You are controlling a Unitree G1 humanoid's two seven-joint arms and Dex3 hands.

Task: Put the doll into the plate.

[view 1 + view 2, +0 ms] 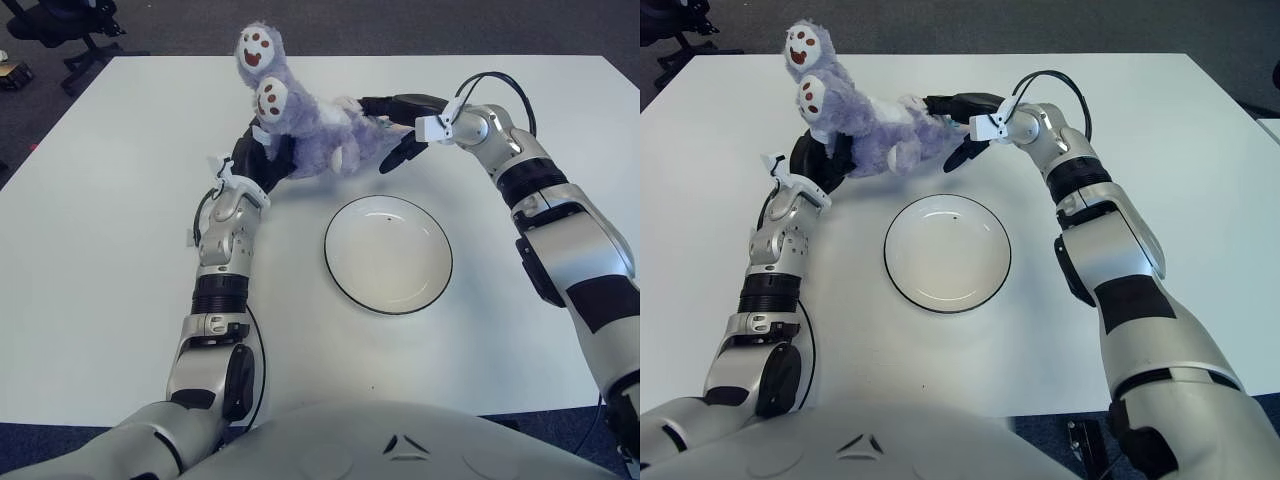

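the left hand (pixel 262 160) grips the doll (pixel 312 135) beyond the plate (pixel 388 254)

The left hand (pixel 258 160) is partly hidden behind the doll (pixel 315 135), its fingers closed on it. The right hand (pixel 390 125) is in plain view, its fingers (pixel 400 152) spread open at the doll's head end, and it is not clear whether they press the doll. The doll's underside is hidden, so whether it touches the tabletop (pixel 100 250) cannot be told. The office chair (pixel 60 25) beyond the far left corner is cut by the picture's edge.
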